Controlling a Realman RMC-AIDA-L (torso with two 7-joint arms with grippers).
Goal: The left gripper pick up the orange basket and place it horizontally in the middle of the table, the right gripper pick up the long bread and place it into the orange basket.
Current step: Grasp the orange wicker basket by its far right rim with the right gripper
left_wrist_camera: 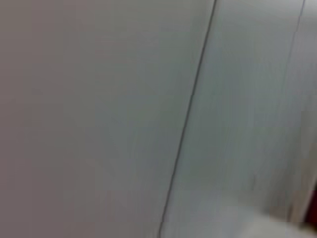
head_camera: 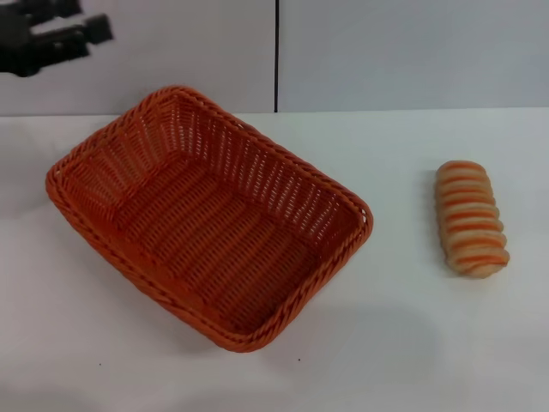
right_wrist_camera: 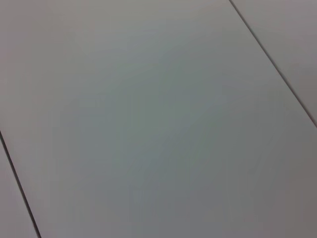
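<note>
The orange basket (head_camera: 214,227) rests on the white table (head_camera: 412,343) left of centre, turned diagonally, with nothing in it. The long bread (head_camera: 470,219), pale with orange stripes, lies on the table to the right, well apart from the basket. My left gripper (head_camera: 53,36) shows as a black shape at the far left, raised above and behind the basket and touching nothing. My right gripper is out of view. Both wrist views show mostly grey wall panels.
A grey wall with a dark vertical seam (head_camera: 276,56) stands behind the table's far edge. The same kind of seam crosses the left wrist view (left_wrist_camera: 188,124) and the right wrist view (right_wrist_camera: 272,59). Bare tabletop lies between basket and bread.
</note>
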